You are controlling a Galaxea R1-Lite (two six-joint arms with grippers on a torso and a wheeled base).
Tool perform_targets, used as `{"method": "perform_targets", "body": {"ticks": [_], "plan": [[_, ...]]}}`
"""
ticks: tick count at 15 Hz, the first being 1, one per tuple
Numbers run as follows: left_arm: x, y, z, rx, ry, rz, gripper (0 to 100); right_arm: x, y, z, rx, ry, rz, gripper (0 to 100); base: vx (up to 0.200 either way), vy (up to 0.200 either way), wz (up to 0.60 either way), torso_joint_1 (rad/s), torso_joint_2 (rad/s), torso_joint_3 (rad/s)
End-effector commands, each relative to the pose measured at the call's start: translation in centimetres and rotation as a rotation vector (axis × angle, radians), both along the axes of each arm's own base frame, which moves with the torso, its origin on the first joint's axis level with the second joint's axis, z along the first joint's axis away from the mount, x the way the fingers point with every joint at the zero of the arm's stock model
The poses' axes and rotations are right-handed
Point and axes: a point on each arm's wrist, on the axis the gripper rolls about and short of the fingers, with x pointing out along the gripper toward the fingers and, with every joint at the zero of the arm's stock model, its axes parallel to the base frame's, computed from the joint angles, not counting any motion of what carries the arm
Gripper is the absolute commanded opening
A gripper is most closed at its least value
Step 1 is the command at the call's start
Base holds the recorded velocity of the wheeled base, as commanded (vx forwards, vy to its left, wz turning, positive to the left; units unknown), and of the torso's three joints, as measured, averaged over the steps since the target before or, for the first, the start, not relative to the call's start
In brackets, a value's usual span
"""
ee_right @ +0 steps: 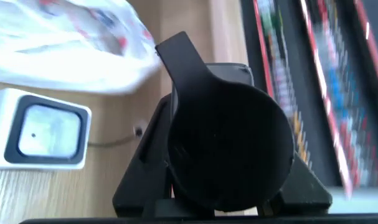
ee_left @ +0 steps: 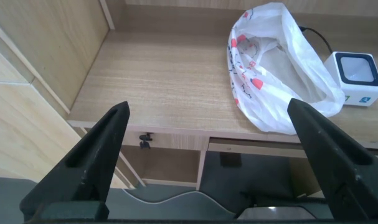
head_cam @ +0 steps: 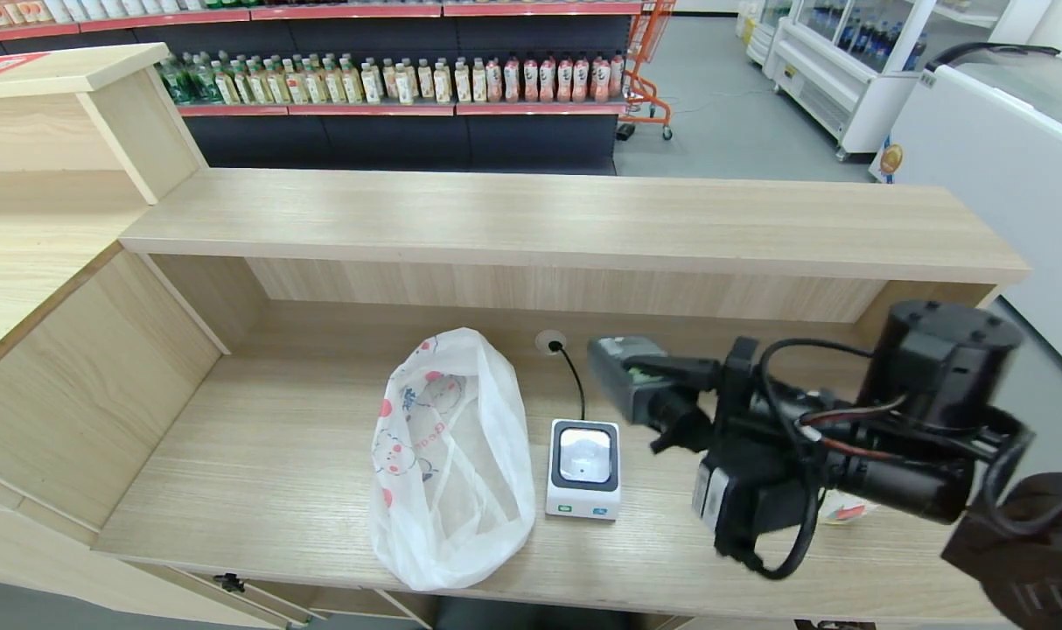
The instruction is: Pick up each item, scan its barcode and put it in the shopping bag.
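Two grippers are hovering at a wooden worktop [head_cam: 260, 455]. The left gripper [ee_left: 208, 109] is hanging off the worktop's near edge, its fingers spread wide with nothing between them. A white shopping bag [head_cam: 452, 455] is lying slumped and open on the worktop. At the bag's 3 o'clock, just beside it, a small white scanner [head_cam: 583, 468] is sitting with its window facing up, and its black cable [head_cam: 575, 376] is running off toward 12 o'clock. At the scanner's 1 o'clock, the right gripper [head_cam: 662, 398] is clamping a grey item [head_cam: 618, 367] above the worktop, apart from the bag.
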Motion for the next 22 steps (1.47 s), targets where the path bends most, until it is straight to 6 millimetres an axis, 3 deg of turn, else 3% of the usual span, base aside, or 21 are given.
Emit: {"method": "perform_targets", "body": {"ticks": [1, 3, 5, 7, 9, 11, 14, 22], "plan": [[0.0, 0.0, 0.0, 0.000, 0.001, 0.000, 100, -2.2, -5.9, 4.5, 0.220, 0.020, -0.258, 0, 0.000, 0.000, 0.00, 0.000, 0.00, 0.000], [0.0, 0.0, 0.0, 0.000, 0.001, 0.000, 100, -2.5, -9.9, 4.3, 0.349, 0.250, -0.408, 0, 0.000, 0.000, 0.00, 0.000, 0.00, 0.000], [0.0, 0.0, 0.0, 0.000, 0.001, 0.000, 100, -1.6, -11.6, 4.2, 0.638, 0.667, -0.526, 0, 0.000, 0.000, 0.00, 0.000, 0.00, 0.000], [0.0, 0.0, 0.0, 0.000, 0.001, 0.000, 100, -1.4, -11.3, 3.5, 0.901, 1.069, -0.571, 0, 0.000, 0.000, 0.00, 0.000, 0.00, 0.000], [0.0, 0.0, 0.0, 0.000, 0.001, 0.000, 100, -1.3, -8.9, 2.9, 1.086, 1.404, -0.480, 0, 0.000, 0.000, 0.00, 0.000, 0.00, 0.000], [0.0, 0.0, 0.0, 0.000, 0.001, 0.000, 100, -0.1, -6.7, 2.4, 1.125, 1.512, -0.420, 0, 0.000, 0.000, 0.00, 0.000, 0.00, 0.000], [0.0, 0.0, 0.0, 0.000, 0.001, 0.000, 100, 2.2, -4.4, 0.1, 1.114, 1.573, -0.391, 0, 0.000, 0.000, 0.00, 0.000, 0.00, 0.000], [0.0, 0.0, 0.0, -0.006, 0.001, 0.000, 100, 3.2, -2.8, -3.1, 1.047, 1.664, -0.456, 0, 0.000, 0.000, 0.00, 0.000, 0.00, 0.000]]}}
